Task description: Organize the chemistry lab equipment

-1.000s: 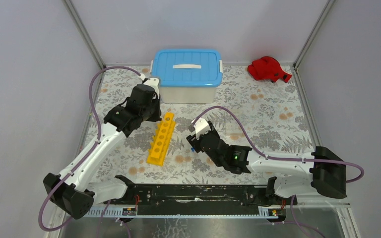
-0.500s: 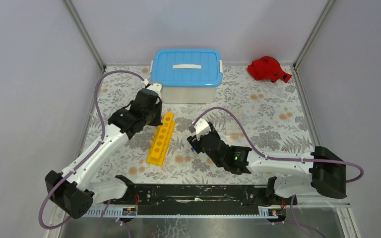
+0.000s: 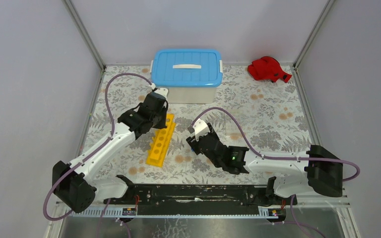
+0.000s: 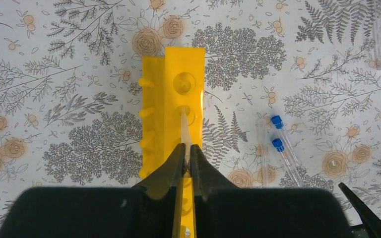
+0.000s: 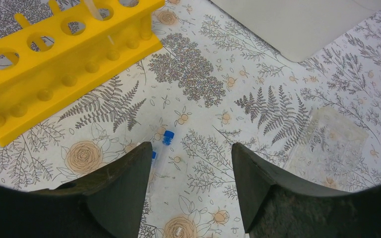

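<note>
The yellow test-tube rack lies on the flowered table, also in the left wrist view and the right wrist view. My left gripper is shut on a clear tube and holds it over the rack, tip at the second hole from the far end. It hovers over the rack's far end in the top view. My right gripper is open and empty above two blue-capped tubes lying on the table right of the rack. The black ring stand is out of view.
The white tub with a blue lid stands at the back, just beyond the rack. The red cloth lies in the back right corner. A flat clear plastic piece lies right of my right gripper.
My left arm has lowered its gripper over the rack's far end. My right arm has barely moved.
</note>
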Robot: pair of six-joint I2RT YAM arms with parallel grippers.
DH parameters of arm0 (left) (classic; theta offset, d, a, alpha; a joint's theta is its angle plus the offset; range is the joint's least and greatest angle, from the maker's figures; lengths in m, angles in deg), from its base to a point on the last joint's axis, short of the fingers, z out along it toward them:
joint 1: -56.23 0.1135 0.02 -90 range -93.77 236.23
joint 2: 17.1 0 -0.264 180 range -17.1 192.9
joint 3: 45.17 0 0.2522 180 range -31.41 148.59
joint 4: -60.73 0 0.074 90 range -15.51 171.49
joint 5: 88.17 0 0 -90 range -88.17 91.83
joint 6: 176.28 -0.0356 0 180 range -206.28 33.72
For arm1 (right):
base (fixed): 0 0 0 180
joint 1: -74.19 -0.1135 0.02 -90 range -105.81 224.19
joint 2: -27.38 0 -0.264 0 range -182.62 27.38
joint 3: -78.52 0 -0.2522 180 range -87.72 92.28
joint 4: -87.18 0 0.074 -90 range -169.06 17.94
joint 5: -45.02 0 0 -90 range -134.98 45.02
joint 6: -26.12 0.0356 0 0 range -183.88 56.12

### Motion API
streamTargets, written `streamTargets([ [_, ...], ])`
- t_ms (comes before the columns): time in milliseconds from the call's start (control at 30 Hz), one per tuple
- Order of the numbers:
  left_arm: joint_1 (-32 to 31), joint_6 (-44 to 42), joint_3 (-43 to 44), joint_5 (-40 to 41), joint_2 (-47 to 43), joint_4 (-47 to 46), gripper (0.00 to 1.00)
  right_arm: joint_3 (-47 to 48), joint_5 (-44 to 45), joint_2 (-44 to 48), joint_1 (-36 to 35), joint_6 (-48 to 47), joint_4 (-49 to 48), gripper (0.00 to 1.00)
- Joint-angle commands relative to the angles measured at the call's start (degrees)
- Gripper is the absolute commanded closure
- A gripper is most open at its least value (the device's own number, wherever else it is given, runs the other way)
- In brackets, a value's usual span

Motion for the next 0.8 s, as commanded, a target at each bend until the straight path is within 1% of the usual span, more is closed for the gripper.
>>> streamTargets([
  [0,-1.0,0.6,-0.4,1.9,1.3,-2.9,1.0,0.9,1.0,0.0,0.2,1.6,-1.4,0.33],
  [600,-2.7,1.1,-0.9,3.3,4.0,-3.5,1.0,0.4,0.6,-0.1,0.1,1.9,-1.9,0.32],
  [767,-2.8,1.3,-1.6,3.3,4.3,-3.7,0.91,0.4,0.6,-0.2,0.1,1.9,-1.9,0.32],
])
